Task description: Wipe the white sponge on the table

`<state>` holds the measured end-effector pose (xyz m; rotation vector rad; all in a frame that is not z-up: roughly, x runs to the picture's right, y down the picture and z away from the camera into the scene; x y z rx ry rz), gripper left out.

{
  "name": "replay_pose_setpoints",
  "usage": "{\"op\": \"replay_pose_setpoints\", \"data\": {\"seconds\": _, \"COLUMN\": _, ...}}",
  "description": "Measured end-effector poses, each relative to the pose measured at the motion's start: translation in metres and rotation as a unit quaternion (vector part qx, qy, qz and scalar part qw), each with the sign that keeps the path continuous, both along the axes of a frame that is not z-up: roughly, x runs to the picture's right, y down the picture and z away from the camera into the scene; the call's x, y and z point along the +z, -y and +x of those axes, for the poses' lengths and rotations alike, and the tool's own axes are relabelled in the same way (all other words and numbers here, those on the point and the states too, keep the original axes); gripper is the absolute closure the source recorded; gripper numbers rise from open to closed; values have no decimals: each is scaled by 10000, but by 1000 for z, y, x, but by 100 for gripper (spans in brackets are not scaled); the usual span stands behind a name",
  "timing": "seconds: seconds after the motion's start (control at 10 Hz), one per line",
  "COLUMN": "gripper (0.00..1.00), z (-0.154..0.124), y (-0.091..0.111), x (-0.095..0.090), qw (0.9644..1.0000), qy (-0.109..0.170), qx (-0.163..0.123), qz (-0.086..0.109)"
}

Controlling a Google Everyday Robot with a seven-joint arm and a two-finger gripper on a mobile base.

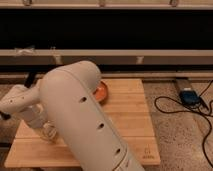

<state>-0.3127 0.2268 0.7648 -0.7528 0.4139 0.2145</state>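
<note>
Arm [82, 125]: a thick cream-white robot arm with a row of small dark holes fills the near middle of the view, rising from the near edge and bending left over the table.
Table [127, 120]: a light wooden plank top with board seams running left to right; its bare right half shows a small printed mark near the near right corner. It stands on a speckled floor.
Gripper [46, 131]: at the left end of the arm, low over the near left part of the table, hanging below the rounded wrist housing. Whether it is apart or together, I cannot tell; the arm and wrist cover most of it.
White sponge: not visible; whether it lies under the arm or at the gripper cannot be told.
Orange dish [101, 92]: a round orange shape on the far middle of the table, its left part hidden behind the arm's elbow.
Blue device [190, 96]: a small dark blue box on the floor to the right of the table, beyond its far corner.
Cables [172, 107]: black leads loop over the floor from the blue device toward the near right.
Rail [125, 56]: a long pale beam runs left to right beyond the table, with a dark opening above it.
</note>
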Motion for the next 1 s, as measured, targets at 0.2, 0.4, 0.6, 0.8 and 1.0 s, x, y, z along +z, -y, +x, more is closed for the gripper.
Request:
{"op": "replay_pose_setpoints", "data": {"seconds": 0.2, "gripper": 100, "z": -18, "y": 2, "x": 5, "qw": 9998, "qy": 106, "qx": -150, "qz": -33}}
{"op": "replay_pose_setpoints", "data": {"seconds": 0.4, "gripper": 100, "z": -28, "y": 10, "x": 16, "qw": 9997, "qy": 93, "qx": -243, "qz": -41}}
{"op": "replay_pose_setpoints", "data": {"seconds": 0.6, "gripper": 88, "z": -21, "y": 24, "x": 25, "qw": 9998, "qy": -35, "qx": -168, "qz": 62}}
{"op": "replay_pose_setpoints", "data": {"seconds": 0.8, "gripper": 69, "z": -5, "y": 43, "x": 28, "qw": 9994, "qy": -254, "qx": 79, "qz": 242}}
{"op": "replay_pose_setpoints", "data": {"seconds": 1.0, "gripper": 48, "z": 13, "y": 56, "x": 28, "qw": 9979, "qy": -439, "qx": 293, "qz": 369}}
